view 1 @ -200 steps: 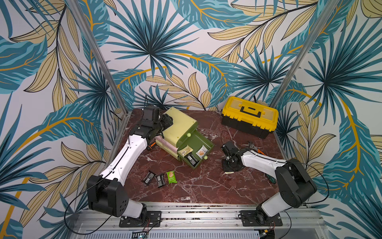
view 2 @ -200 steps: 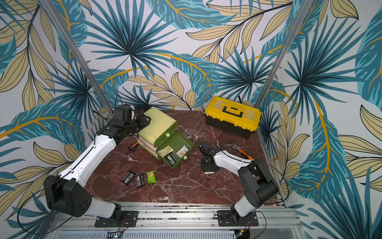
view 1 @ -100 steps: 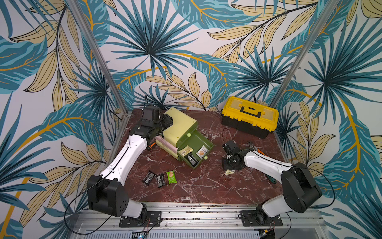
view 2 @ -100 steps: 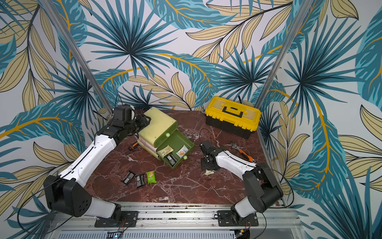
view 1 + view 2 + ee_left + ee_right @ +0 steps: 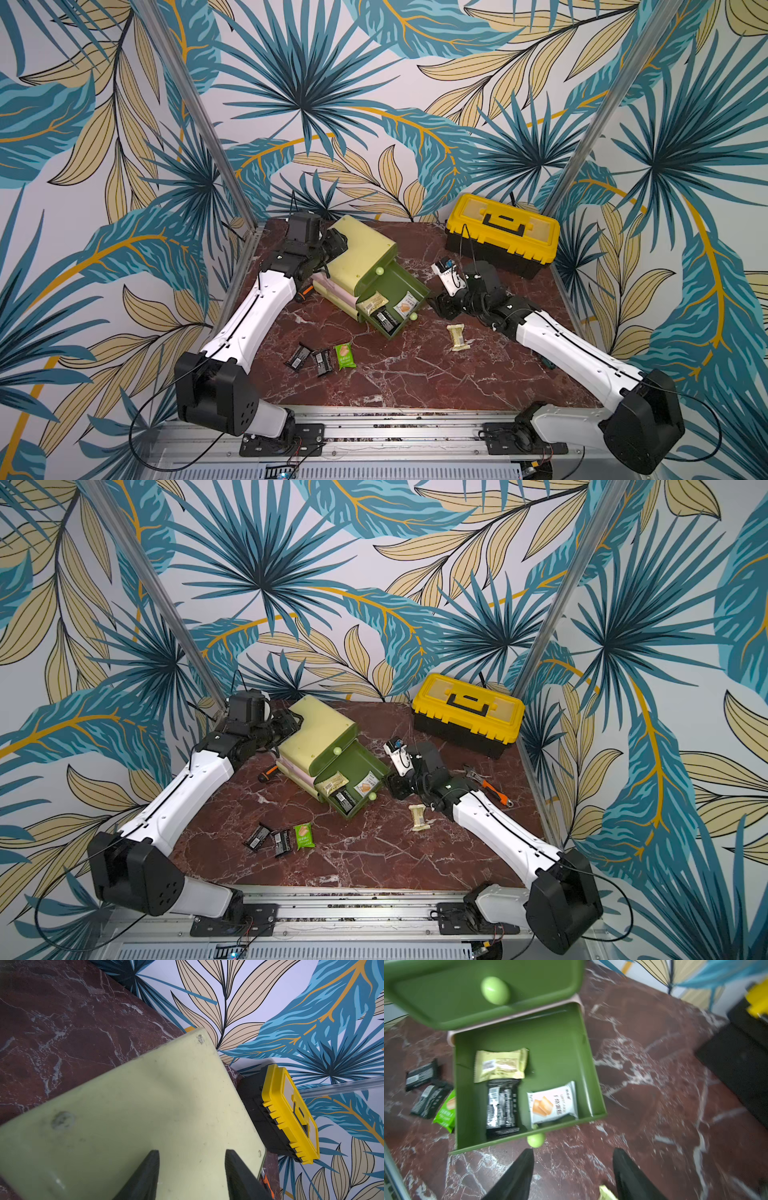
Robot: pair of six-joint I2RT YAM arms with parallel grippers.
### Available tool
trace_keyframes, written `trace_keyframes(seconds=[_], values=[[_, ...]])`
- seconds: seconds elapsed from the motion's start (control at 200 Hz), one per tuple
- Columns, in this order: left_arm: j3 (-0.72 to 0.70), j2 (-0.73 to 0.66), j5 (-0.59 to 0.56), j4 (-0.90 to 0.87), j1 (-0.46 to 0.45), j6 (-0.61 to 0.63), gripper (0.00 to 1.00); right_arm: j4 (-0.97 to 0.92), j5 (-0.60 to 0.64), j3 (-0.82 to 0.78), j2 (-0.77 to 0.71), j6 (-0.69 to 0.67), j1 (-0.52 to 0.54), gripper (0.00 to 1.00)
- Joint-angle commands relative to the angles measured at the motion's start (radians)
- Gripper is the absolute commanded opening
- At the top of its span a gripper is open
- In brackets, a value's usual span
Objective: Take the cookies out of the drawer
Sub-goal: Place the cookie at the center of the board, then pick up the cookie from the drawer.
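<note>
Just beside the knobbed front of the open green drawer (image 5: 591, 1076), the right gripper (image 5: 573, 1153) hovered over the marble table (image 5: 415, 374). Its jaws were spread wide, with nothing between them. A cream packet (image 5: 456, 337) lay flat on the table near the drawer's front, clear of both drawer and gripper.

Three of the cookies remained inside the drawer. A cream-yellow packet (image 5: 500, 1065) sat toward the back, and a black packet (image 5: 503, 1105) touched it on the front side. A white packet (image 5: 553, 1102) lay beside the black one, against the front wall.

Outside the drawer, off its side toward the robot's left, two black packets (image 5: 298, 357) (image 5: 323, 361) and a bright green packet (image 5: 345, 356) lay in a row on the table.

Behind the drawer, the left gripper (image 5: 191, 1153) sat over the pale top of the cabinet (image 5: 145, 1105), fingers apart and clasping nothing.

Well apart from the drawer, toward the back wall, stood a closed yellow toolbox (image 5: 500, 232). An orange-handled wrench (image 5: 494, 791) lay on the table in front of the toolbox.
</note>
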Motion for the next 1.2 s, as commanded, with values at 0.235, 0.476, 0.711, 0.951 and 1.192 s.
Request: trace_keyframes(seconds=[0.235, 0.476, 0.711, 0.951, 1.192], values=[[-0.028, -0.019, 0.003, -0.036, 0.025, -0.058, 0.55, -0.18, -0.238, 0.253, 0.248, -0.671, 0.104, 0.65], [-0.056, -0.122, -0.055, 0.002, 0.045, -0.123, 0.55, -0.27, -0.219, 0.421, 0.417, -0.805, 0.17, 0.64], [-0.167, -0.268, -0.123, 0.003, 0.07, -0.186, 0.55, -0.298, -0.164, 0.509, 0.519, -0.904, 0.193, 0.63], [-0.316, -0.427, -0.251, -0.06, 0.091, -0.278, 0.55, -0.291, -0.137, 0.556, 0.585, -0.946, 0.201, 0.64], [-0.392, -0.517, -0.278, -0.116, 0.107, -0.318, 0.55, -0.218, -0.12, 0.561, 0.618, -0.921, 0.204, 0.64]])
